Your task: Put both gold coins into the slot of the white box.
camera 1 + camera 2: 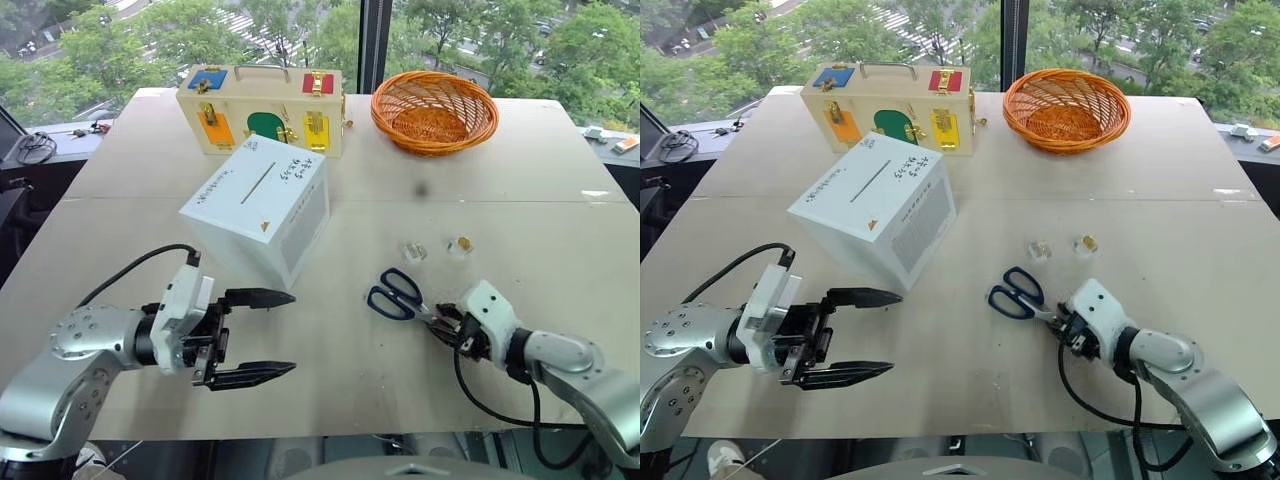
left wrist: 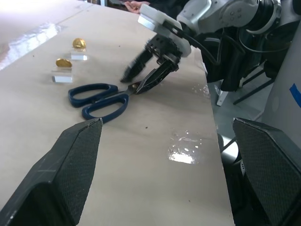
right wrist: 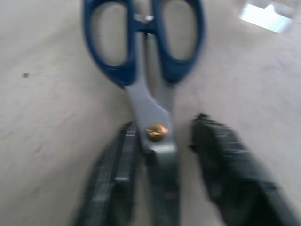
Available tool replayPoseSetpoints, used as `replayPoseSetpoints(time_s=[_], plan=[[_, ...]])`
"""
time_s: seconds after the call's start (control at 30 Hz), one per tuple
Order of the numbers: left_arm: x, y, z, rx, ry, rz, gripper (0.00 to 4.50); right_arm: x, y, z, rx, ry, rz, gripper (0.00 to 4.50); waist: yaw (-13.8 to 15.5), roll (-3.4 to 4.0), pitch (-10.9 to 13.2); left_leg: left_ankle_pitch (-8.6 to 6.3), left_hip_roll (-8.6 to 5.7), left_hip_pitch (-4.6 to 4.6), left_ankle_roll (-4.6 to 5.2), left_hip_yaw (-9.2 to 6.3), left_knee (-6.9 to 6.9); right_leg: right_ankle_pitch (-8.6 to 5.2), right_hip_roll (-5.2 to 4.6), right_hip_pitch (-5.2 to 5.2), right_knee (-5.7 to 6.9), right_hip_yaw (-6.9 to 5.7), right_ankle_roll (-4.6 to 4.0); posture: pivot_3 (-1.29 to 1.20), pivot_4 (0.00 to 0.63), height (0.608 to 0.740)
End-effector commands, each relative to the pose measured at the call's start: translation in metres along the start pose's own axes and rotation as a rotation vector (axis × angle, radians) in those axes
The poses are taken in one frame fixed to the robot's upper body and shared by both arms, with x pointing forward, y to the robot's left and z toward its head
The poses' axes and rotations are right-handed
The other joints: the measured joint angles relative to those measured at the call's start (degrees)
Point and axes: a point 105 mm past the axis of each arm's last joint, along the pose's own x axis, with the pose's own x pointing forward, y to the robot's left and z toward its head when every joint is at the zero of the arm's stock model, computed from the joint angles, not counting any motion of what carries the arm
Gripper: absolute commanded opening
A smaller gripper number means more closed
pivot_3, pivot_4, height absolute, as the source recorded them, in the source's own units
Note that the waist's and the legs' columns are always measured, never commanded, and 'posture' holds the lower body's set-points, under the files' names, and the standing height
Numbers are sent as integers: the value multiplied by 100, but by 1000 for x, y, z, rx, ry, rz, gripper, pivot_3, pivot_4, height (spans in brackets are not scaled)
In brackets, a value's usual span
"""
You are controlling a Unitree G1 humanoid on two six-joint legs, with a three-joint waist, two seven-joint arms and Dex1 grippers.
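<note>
Two gold coins (image 2: pixel 79 43) (image 2: pixel 63 62) each sit on a small clear holder on the table, just beyond the blue-handled scissors (image 1: pixel 395 293). The white box (image 1: pixel 255 205) stands tilted at mid-table, its slot (image 1: pixel 258 182) facing up. My right gripper (image 1: pixel 437 322) lies low on the table with its fingers on either side of the scissors' blades (image 3: pixel 155 141). One finger touches the metal and the other stands slightly off it. My left gripper (image 1: pixel 290 333) hovers wide open in front of the box, holding nothing.
A tan wooden case with coloured doors (image 1: pixel 262 108) stands at the back behind the box. An orange wicker basket (image 1: pixel 434 108) sits at the back right. The table's front edge runs just below both arms.
</note>
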Motion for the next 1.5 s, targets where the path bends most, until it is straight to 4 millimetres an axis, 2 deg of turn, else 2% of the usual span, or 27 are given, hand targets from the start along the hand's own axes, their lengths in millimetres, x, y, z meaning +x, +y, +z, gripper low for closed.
replayPoseSetpoints(time_s=[0.03,0.1,0.17,0.27,0.33,0.4,0.47,0.57,0.67,0.73,0.77,0.8,0.9,0.97,1.0,1.03,1.07,1.13,1.2,1.27,1.33,1.4,1.5], plan=[[9,-12,17,52,-13,-25,4500,-5,1,-11,12,24,14,338,-1,-1,0,0,0,0,0,1,0,0,-1,1,0,1,0,0,150,740],[15,-18,23,56,-25,-32,4500,-18,-2,1,19,-58,8,338,31,8,5,0,-3,-8,0,3,0,0,-5,1,0,2,0,0,150,740],[20,-23,27,57,-32,-39,4500,-40,-8,13,21,-121,-22,338,84,22,14,0,-7,-14,0,4,0,1,-7,0,-1,4,-1,0,150,740],[23,-27,31,53,-45,-42,4500,-77,-23,18,69,-160,-127,338,81,37,22,-1,-16,-22,1,0,-1,1,-10,-1,-1,5,-1,0,150,740],[26,-27,33,47,-56,-47,4500,-106,-31,11,103,-139,-219,338,80,44,21,-1,-16,-20,1,0,-1,-7,-8,0,0,5,12,0,150,740],[29,-15,31,32,-78,-42,4500,-131,-51,-16,154,-35,-401,338,106,47,17,-1,-20,-14,1,-2,-1,-8,-2,6,0,0,13,0,150,740],[33,-4,29,28,-89,-41,4500,-142,-73,-39,177,56,-548,338,95,45,13,-1,-23,-9,0,4,1,-9,-2,15,-1,-14,12,0,150,740],[34,4,27,32,-94,-42,4500,-136,-98,-56,241,89,-644,338,-29,47,13,0,-24,4,1,2,8,6,-2,12,-1,8,-8,0,150,740],[33,8,25,39,-93,-46,4500,-119,-115,-68,297,100,-656,338,-121,52,15,0,-25,10,1,-1,21,15,6,10,0,18,-19,0,150,740],[31,8,24,44,-92,-50,4500,-112,-123,-73,322,104,-653,1374,-112,59,13,0,-27,8,1,-7,23,17,12,7,3,20,-21,0,150,740],[30,7,23,46,-91,-51,4500,-111,-124,-73,328,101,-640,1588,-107,61,12,0,-27,5,1,-6,23,17,16,2,3,19,-21,0,150,740],[29,6,22,47,-91,-50,4500,-112,-124,-71,327,96,-634,2076,-100,59,12,0,-25,0,1,-6,20,17,22,-1,3,19,-22,0,150,740],[27,2,21,47,-91,-45,4500,-123,-121,-64,312,88,-630,3526,-74,60,12,-1,-24,-6,1,-4,4,15,26,-3,1,16,-22,0,150,740],[27,-5,19,44,-90,-43,4500,-136,-117,-45,273,41,-631,4430,-68,65,14,-1,-24,-4,1,-5,-8,14,25,-6,0,16,-21,0,150,740],[28,-7,19,43,-91,-38,4500,-138,-112,-34,250,9,-611,4477,-66,70,13,-1,-23,-8,1,-7,-10,13,25,-10,0,16,-19,0,150,740],[29,-10,21,41,-98,-20,4500,-131,-103,-9,214,-64,-552,4477,-71,73,14,-1,-23,-5,1,-11,-16,11,24,-10,-1,19,-16,0,150,740],[30,-12,24,43,-104,-9,4500,-119,-93,12,185,-125,-479,4477,-109,75,17,-1,-23,-5,1,-14,-15,9,23,-10,-1,19,-13,0,150,740],[33,-16,29,48,-108,0,4500,-99,-81,35,151,-174,-395,4477,-124,72,16,-1,-15,4,1,-8,-11,11,25,-10,0,32,-11,0,150,740],[35,-18,33,54,-111,0,4500,-81,-83,44,163,-183,-383,4477,-137,59,11,-1,-13,19,0,-12,-7,15,27,-2,2,33,-16,0,150,740],[37,-19,39,62,-121,10,4500,-59,-83,55,179,-208,-354,3978,-97,57,11,-1,-15,20,0,-18,-1,18,27,-1,2,32,-20,0,150,740],[37,-18,47,69,-129,26,4500,-37,-87,60,173,-192,-349,3293,-80,59,13,0,-18,16,0,-19,0,18,26,-2,2,34,-21,0,150,740],[36,-17,54,70,-136,50,4500,-23,-92,60,168,-167,-347,3293,-45,63,14,1,-24,0,0,-19,4,19,22,-8,3,34,-22,0,150,740],[37,-17,60,73,-135,86,4500,-14,-103,58,164,-141,-367,3293,-37,63,14,0,-31,-16,0,-18,3,20,17,-9,1,35,-27,0,150,740]])
